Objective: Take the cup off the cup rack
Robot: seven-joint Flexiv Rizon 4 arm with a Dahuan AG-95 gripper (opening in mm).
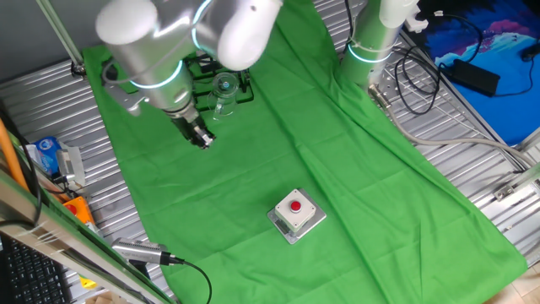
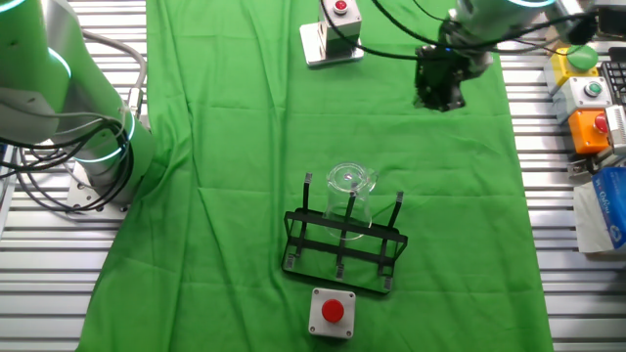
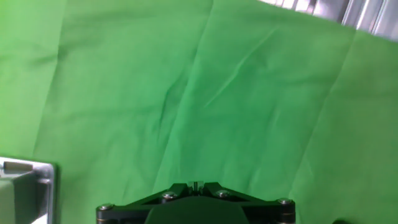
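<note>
One clear glass cup sits inverted on the black wire cup rack.

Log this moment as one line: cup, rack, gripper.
cup: upside down on cup rack peg | gripper: away from rack, above green cloth, empty, jaw state unclear | stage: approach, no contact

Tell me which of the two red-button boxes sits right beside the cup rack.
The red-button box at the bottom of the other fixed view, just in front of the cup rack. The second box lies far across the green cloth, by the gripper.
</note>
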